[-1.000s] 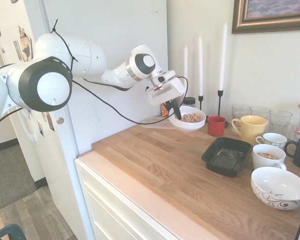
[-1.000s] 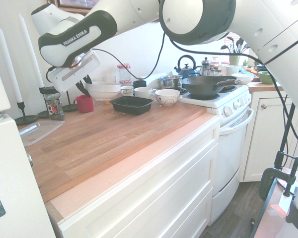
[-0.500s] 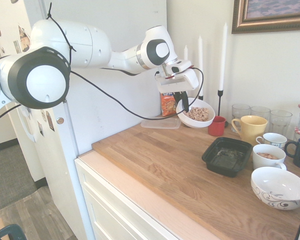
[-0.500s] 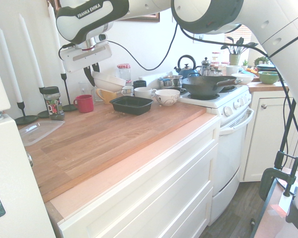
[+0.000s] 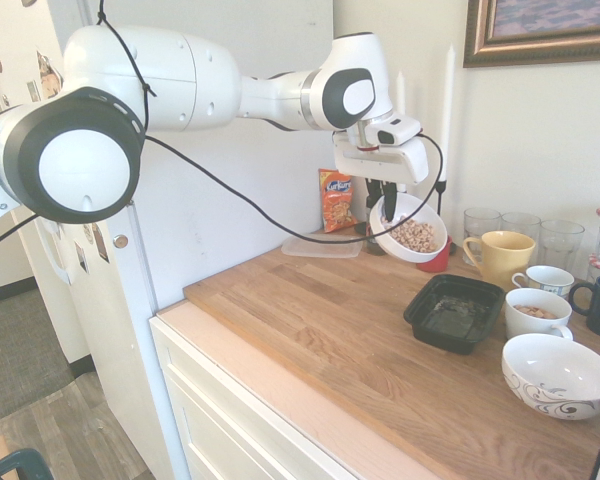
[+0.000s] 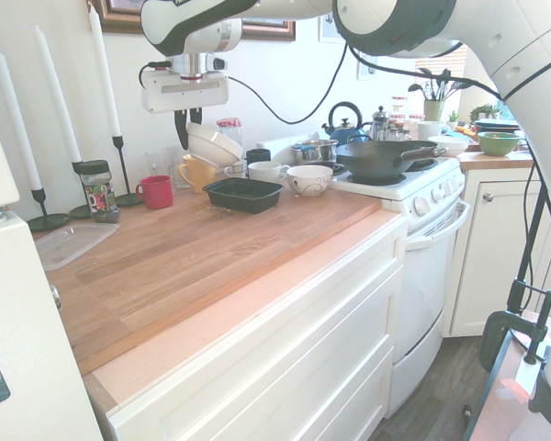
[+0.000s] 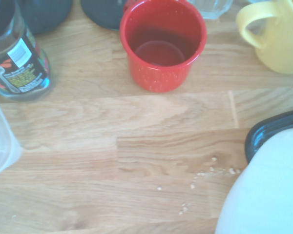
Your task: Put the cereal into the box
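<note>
The gripper (image 5: 384,203) is clamped on the rim of a white bowl (image 5: 412,228), holding it in the air above the wooden counter (image 5: 320,320) with its fingers pointing steeply down. The bowl hangs tilted, and in the first exterior view its open mouth faces the camera. The cereal (image 5: 415,235) lies inside the bowl as a tan heap in its lower part. The second exterior view shows only the bowl's (image 6: 212,145) white outside, with none of its contents. The black box (image 5: 454,312) sits flat on the counter, below the bowl and off to one side, its long axis running away from the counter's front edge. The wrist view adds a red cup (image 7: 162,45), a yellow mug (image 7: 278,34), and crumbs (image 7: 212,170) scattered on the wood beside the box's corner (image 7: 273,129).
</note>
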`<state>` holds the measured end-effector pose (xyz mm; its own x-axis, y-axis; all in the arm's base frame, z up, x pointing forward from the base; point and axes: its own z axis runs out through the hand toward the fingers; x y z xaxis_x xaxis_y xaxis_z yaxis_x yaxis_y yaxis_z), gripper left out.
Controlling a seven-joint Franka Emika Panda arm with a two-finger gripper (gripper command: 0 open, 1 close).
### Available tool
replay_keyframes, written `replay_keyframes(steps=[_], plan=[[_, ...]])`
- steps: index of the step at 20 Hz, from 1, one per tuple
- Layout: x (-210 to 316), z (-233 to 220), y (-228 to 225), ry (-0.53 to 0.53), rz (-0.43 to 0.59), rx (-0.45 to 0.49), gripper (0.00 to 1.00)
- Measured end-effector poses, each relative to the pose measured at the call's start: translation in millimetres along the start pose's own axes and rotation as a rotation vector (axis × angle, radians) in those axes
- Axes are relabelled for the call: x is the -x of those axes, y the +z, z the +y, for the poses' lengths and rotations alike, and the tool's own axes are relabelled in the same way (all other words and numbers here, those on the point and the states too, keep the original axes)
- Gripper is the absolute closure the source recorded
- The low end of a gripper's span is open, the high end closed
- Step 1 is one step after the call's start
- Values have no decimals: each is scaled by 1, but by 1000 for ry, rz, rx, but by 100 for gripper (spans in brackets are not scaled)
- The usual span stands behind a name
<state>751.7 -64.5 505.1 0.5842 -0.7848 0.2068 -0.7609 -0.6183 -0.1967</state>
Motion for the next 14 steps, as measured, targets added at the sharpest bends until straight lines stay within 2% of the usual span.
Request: replay_keyframes(steps=[7, 14], plan=[[-16, 19, 13, 56, -124, -69, 100], [-36, 30, 29, 122, -176, -128, 100]])
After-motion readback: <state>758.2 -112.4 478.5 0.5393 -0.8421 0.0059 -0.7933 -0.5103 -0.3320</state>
